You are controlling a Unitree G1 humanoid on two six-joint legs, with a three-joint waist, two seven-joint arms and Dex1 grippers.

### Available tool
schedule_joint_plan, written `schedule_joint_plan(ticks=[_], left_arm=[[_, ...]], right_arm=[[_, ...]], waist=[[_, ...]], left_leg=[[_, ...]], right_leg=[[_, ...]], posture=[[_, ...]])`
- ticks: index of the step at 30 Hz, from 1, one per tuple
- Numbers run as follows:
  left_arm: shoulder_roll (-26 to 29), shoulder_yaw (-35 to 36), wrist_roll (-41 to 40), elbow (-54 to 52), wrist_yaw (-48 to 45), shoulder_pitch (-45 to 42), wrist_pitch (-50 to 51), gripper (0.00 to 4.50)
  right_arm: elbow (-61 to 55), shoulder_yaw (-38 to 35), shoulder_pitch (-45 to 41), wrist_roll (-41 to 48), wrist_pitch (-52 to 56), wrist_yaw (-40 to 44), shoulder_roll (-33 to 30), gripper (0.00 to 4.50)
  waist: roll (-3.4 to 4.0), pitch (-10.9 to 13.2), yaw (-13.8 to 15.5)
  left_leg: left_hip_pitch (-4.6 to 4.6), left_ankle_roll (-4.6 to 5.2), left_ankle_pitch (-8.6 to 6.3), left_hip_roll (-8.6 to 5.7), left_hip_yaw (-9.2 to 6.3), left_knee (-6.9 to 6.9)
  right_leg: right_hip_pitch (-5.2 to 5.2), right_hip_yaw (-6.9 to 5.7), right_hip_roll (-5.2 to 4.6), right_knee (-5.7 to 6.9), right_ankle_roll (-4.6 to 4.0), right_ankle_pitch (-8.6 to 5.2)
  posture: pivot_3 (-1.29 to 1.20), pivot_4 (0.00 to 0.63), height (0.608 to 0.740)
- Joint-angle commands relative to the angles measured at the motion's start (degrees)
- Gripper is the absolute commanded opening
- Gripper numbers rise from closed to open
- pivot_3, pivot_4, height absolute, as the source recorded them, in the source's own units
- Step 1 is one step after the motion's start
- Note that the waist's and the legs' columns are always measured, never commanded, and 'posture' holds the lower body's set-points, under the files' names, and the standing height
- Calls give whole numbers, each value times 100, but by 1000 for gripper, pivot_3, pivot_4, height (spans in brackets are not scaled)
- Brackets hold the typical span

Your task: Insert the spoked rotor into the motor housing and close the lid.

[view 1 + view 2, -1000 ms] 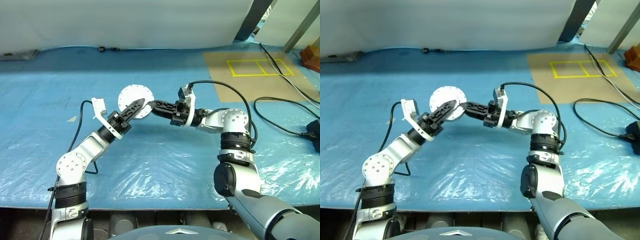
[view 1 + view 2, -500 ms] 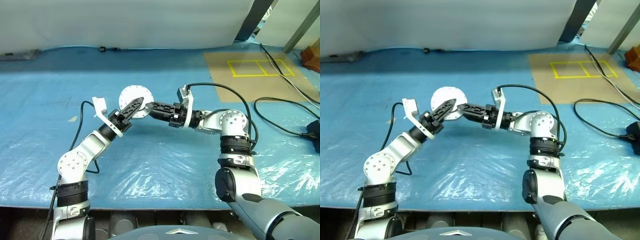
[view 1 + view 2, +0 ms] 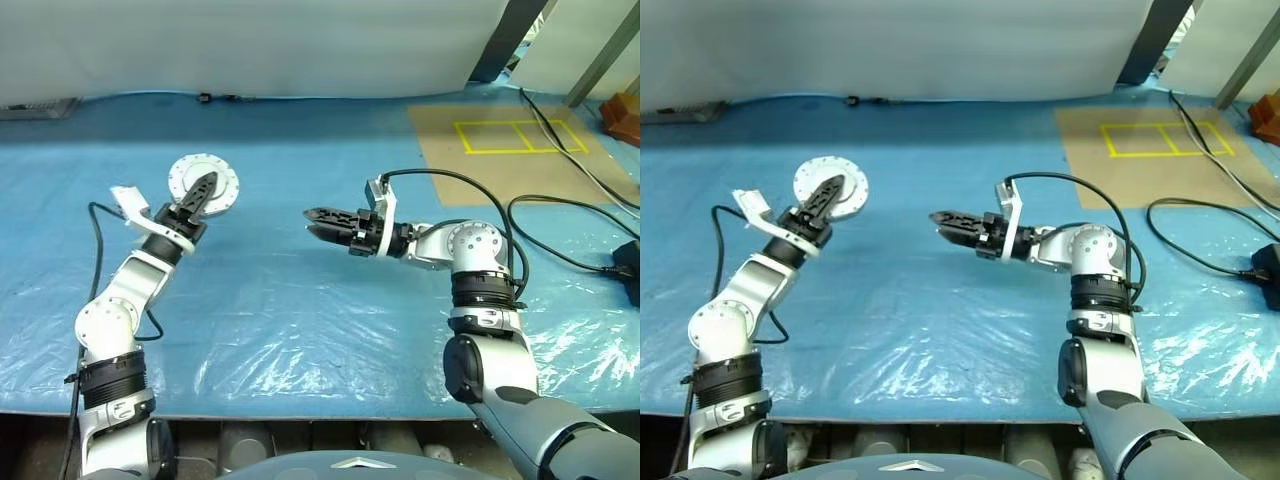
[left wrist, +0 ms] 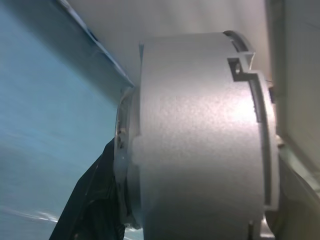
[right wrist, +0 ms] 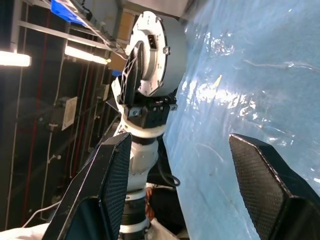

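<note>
Crinkled blue plastic sheet [image 3: 330, 320]; round matte silver motor housing [image 3: 204, 183] gripped.

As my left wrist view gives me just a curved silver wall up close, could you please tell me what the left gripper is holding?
Observer: The left gripper clamps the round motor housing by its flat faces, lifted off the blue sheet.
Operator: Thank you. Where is the right gripper?
Observer: The right gripper hangs well apart from the housing, toward the robot's right, with its jaws open and empty.
</note>
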Motion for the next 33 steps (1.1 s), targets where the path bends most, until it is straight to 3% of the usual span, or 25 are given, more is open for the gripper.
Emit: schedule_joint_plan(ticks=[1, 10, 15, 21, 33], left_arm=[[322, 365, 659, 489, 184, -221, -614, 2660], [516, 343, 1634, 2039, -74, -845, -1030, 2660], [514, 294, 2103, 2580, -272, -985, -1310, 2660], [573, 329, 2523, 2854, -133, -942, -1447, 4452], [1123, 1106, 2748, 2678, 138, -574, -1926, 4483]], right_arm=[[-123, 94, 22, 24, -141, 58, 23, 3229], [-164, 460, -66, -18, -329, 244, -16, 3229], [-140, 564, -7, -117, -417, 250, -72, 3229], [-171, 602, 76, -183, -452, 253, -62, 3259], [-194, 786, 196, -249, -595, 322, -42, 3259]], waist=[[-2, 0, -4], [-90, 0, 54], [-101, -1, 4], [-103, -1, 25], [-103, -1, 12]], left_leg=[[1, 0, 0, 0, -1, 0], [-4, 4, 3, 0, -13, 9], [1, 4, 3, 0, -13, 10], [1, 4, 4, 0, -13, 10], [17, 1, 2, 0, -14, 14]], right_leg=[[0, 0, 0, 1, 0, 0], [7, -20, -6, 1, 1, 1], [8, -18, -5, 7, 0, 1], [9, -19, -5, 6, 0, 1], [19, -17, -6, 27, -1, 0]], posture=[[0, 150, 740], [0, 150, 740], [0, 150, 740], [0, 150, 740], [0, 150, 740]])
